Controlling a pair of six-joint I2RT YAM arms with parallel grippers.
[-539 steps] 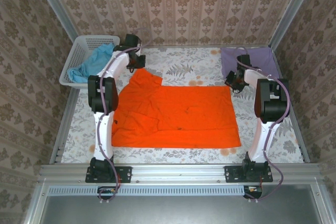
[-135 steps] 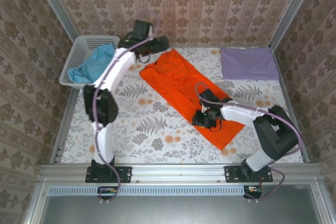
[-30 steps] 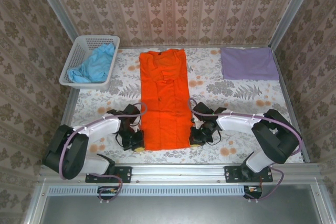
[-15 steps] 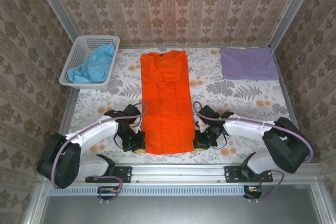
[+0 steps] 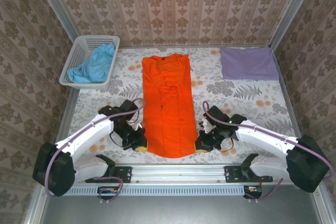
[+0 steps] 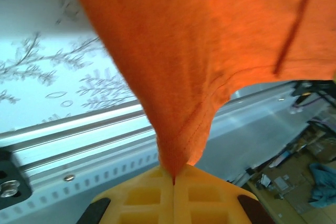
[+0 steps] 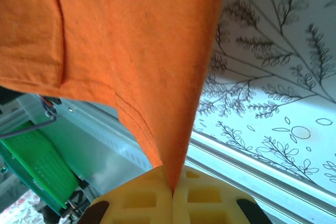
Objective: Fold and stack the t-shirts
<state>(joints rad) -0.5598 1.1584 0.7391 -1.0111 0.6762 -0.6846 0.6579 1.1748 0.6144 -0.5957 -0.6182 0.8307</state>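
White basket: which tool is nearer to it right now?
Left. The left tool grips the near left corner of the orange shirt, on the same side as the basket; the right tool grips the near right corner, across the shirt from it.

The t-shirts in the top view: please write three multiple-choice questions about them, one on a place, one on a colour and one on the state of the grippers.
1. Where does the light blue t-shirt lie?
A) in the white basket
B) spread beside it
C) on the near rail

2. What colour is the folded shirt at the far right corner of the table?
A) orange
B) lavender
C) green

3. How do the left gripper and the right gripper stand?
A) both open
B) both shut on the near hem of the orange t-shirt
C) one open, one shut

Answers:
1 A, blue cloth is bunched inside the lattice walls.
2 B, it is pale purple.
3 B, each wrist view shows orange cloth pinched between closed yellow pads.
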